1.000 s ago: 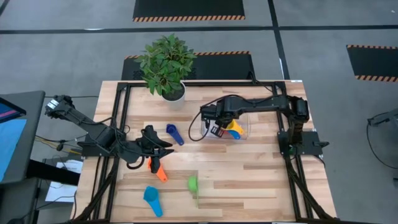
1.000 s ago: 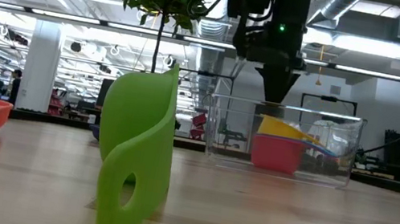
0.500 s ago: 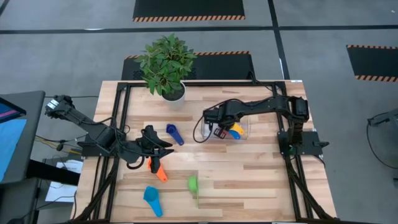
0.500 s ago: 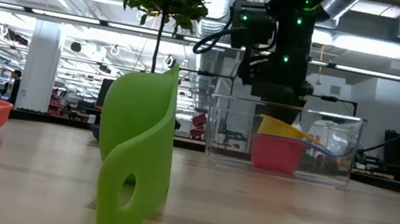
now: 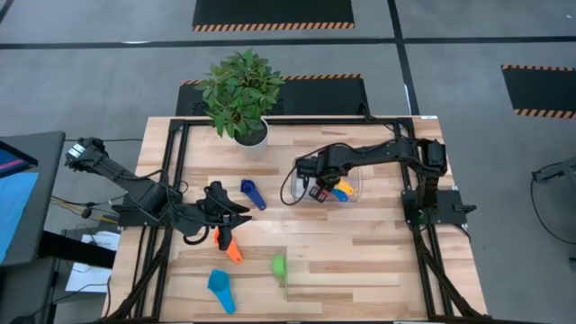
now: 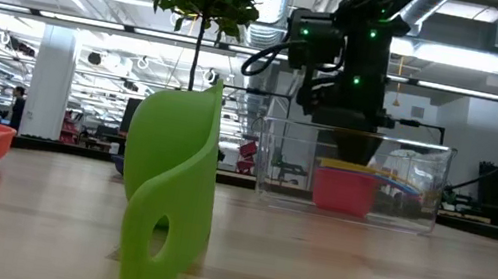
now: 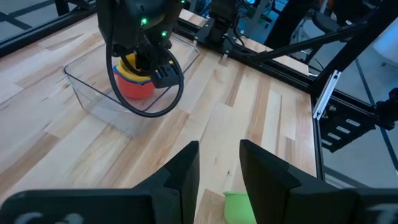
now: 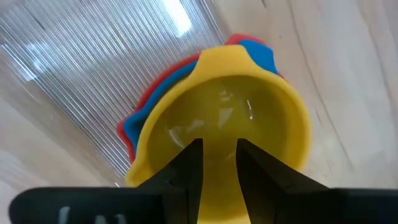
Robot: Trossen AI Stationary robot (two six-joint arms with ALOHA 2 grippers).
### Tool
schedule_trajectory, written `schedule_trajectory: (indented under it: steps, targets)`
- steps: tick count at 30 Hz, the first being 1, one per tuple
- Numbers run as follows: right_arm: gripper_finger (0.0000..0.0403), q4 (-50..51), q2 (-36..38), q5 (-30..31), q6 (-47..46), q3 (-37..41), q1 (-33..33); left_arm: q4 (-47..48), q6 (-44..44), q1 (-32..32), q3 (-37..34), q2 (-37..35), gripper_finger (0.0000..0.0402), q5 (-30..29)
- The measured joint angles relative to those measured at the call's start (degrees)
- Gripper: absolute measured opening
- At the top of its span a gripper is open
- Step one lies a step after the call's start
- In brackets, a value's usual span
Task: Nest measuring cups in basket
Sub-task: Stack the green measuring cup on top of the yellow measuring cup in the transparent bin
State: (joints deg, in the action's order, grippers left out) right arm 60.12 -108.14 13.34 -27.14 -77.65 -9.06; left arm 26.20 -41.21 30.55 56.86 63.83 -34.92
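Note:
The clear basket [image 5: 349, 183] [image 6: 274, 169] stands right of the table's middle and holds a nested stack: red cup [image 6: 345, 190], blue cup [image 8: 260, 52], yellow cup [image 8: 230, 118] on top. My right gripper [image 8: 219, 155] [image 5: 326, 191] reaches down into the basket, part open at the yellow cup. My left gripper [image 7: 219, 168] [image 5: 241, 214] waits part open over the table's left part, just beyond the orange cup [image 5: 232, 248]. The dark blue cup [image 5: 252, 193] and light blue cup [image 5: 220, 288] lie on the table. The green cup [image 5: 280, 266] [image 6: 167, 207] stands on its edge. My right gripper comes at the yellow cup from above, pointing down into the basket. Its fingers [image 8: 186, 168] are both inside the cup's bowl, and yellow fills the narrow gap between them. The fingers hide the exact place of contact. The cup sits level in the blue and red cups.
A potted plant in a white pot [image 5: 251, 135] stands at the far edge, left of the basket. Black frame rails [image 5: 177, 171] run along the table's left and right sides. Bare wood lies between the loose cups and the basket and along the near right.
My right gripper has moved down into the basket. The yellow cup, tilted with one end raised a second ago, now lies level and lower, nested on the stack.

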Motion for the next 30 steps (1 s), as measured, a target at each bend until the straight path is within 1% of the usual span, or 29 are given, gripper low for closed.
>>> schedule_trajectory:
  steps: [4, 10, 12, 14, 17, 18, 20, 22, 24, 28, 30]
  targets:
    - [0.0119, 0.56, 0.14, 0.1, -0.11, -0.77, -0.06, 0.0, -0.18, 0.01, 0.0, 0.0, 0.0103, 0.0]
    - [0.0119, 13.87, 3.18, 0.24, -1.36, -10.23, 0.69, 0.0, -0.17, 0.02, 0.0, 0.0, 0.0103, 0.0]
    - [0.0119, 16.08, 4.9, -0.19, -2.58, -12.49, 1.87, 0.0, -0.17, -0.01, 0.0, 0.0, 0.0103, 0.02]
    - [0.0119, 15.89, 7.33, -3.24, -3.93, -14.03, 3.68, 0.0, -0.15, 0.0, 0.0, 0.0, 0.0103, 0.0]
    - [0.0119, 13.46, 11.75, -9.99, -5.39, -14.64, 8.54, 0.02, -0.15, 0.0, 0.0, 0.02, 0.0103, 0.0]
    - [0.0119, 12.26, 13.2, -11.22, -6.18, -14.64, 10.68, 0.02, -0.15, 0.0, 0.0, 0.0, 0.0103, 0.02]
    - [0.0119, 10.81, 15.75, -11.43, -7.97, -14.64, 15.26, 0.04, -0.15, -0.01, 0.0, 0.02, 0.0103, 0.01]
    - [0.0119, 10.68, 18.09, -8.5, -10.81, -14.64, 20.25, 0.04, -0.11, 0.0, 0.0, 0.02, 0.0103, 0.02]
    - [0.0119, 10.69, 19.72, -4.07, -16.43, -14.67, 25.21, 0.04, -0.11, -0.01, 0.0, 0.02, 0.0103, 0.02]
    - [0.0119, 7.83, 21.05, 7.46, -27.21, -14.67, 34.94, 0.04, -0.1, 0.02, 0.0, 0.02, 0.0103, 0.02]
    - [0.0119, 5.01, 20.81, 11.97, -31.12, -14.67, 39.07, 0.04, -0.11, -0.01, 0.0, 0.02, 0.0103, 0.03]
